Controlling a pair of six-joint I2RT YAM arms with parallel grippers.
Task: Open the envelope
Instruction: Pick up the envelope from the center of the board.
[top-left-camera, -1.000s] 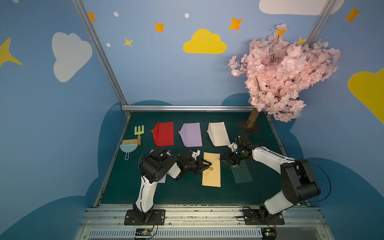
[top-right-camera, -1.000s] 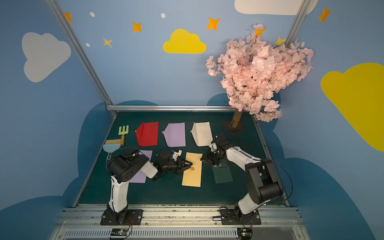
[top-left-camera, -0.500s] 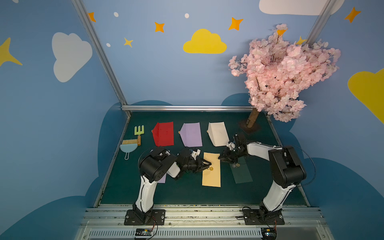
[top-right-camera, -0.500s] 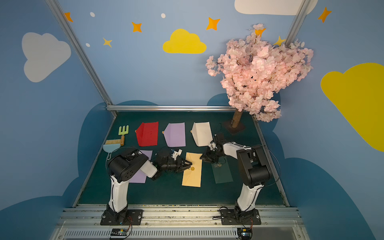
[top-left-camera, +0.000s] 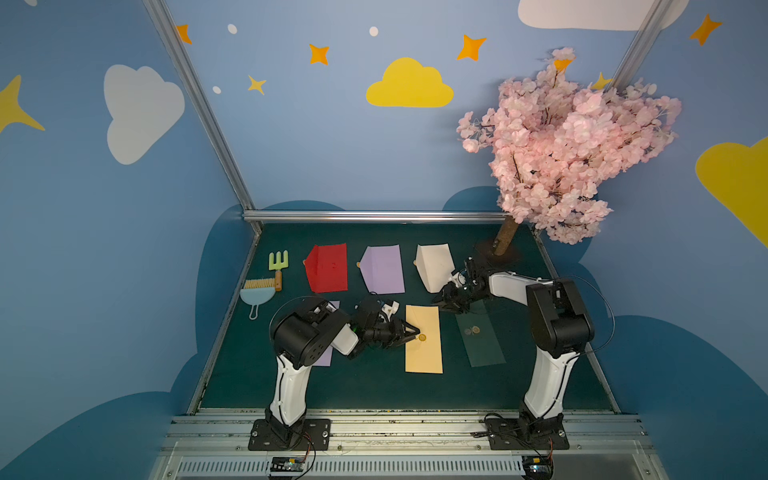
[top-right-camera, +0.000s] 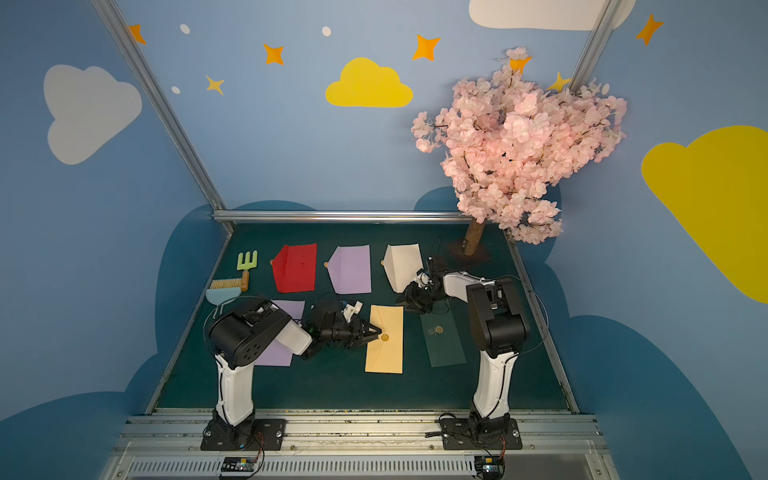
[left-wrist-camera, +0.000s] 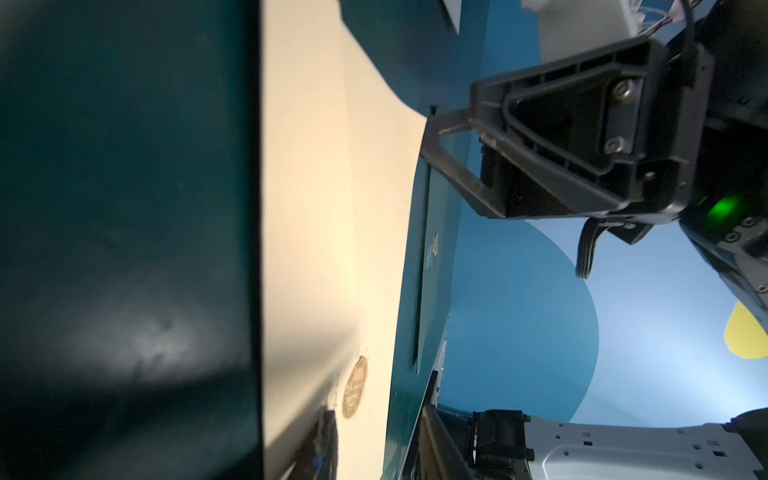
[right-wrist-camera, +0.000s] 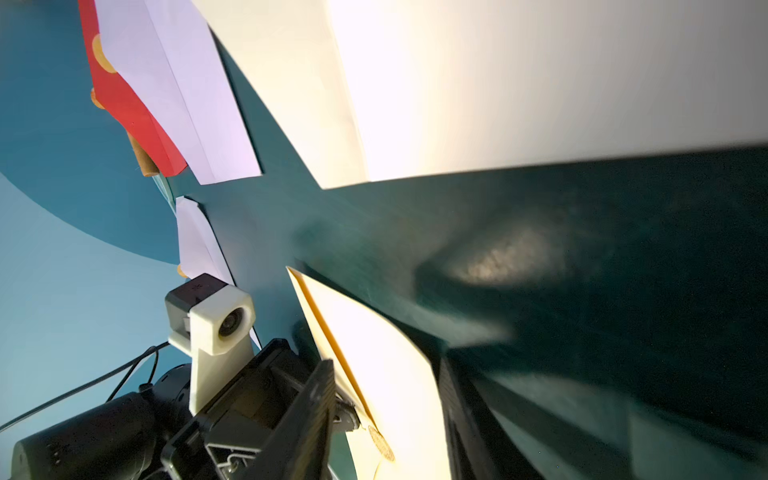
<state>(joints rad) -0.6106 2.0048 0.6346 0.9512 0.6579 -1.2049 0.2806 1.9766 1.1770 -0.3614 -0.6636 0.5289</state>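
Nearest the rail, at the lower middle of both top views, the butter-yellow paper envelope (top-left-camera: 428, 361) lies flat and shut on the dark green tabletop (top-left-camera: 374, 390). Its long axis runs from the near edge toward the back wall. Its round gold wax seal (top-left-camera: 422, 337) sits about mid-length and mid-width.

From frame-left the left gripper (top-left-camera: 415, 334) lies low across the envelope's short axis, fingertips right at the seal. Its jaws stand apart, and the left wrist view shows the seal between the two fingers, with nothing clamped that I can make out.

In the right wrist view a diagonal flap edge runs from the envelope's far corner to the seal. I judge the flap is hinged on the frame-left long edge and points frame-right, its tip under the seal. The coming move turns on that tip. It lies straight ahead of the left claw, much the nearer arm, and the flap would have to swing back toward frame-left.

Half hidden under the left arm is a closed lilac envelope (top-left-camera: 326, 359), and a dark green envelope (top-left-camera: 482, 345) lies just frame-right of the yellow one. Slightly farther, the right gripper (top-left-camera: 444, 304) hovers just off the yellow envelope's far right corner, jaws parted and seemingly empty.

Beyond, across mid-frame, a red envelope (top-left-camera: 328, 270), a lilac open envelope (top-left-camera: 384, 270) and a cream envelope (top-left-camera: 434, 266) lie already opened, flaps pointing frame-left
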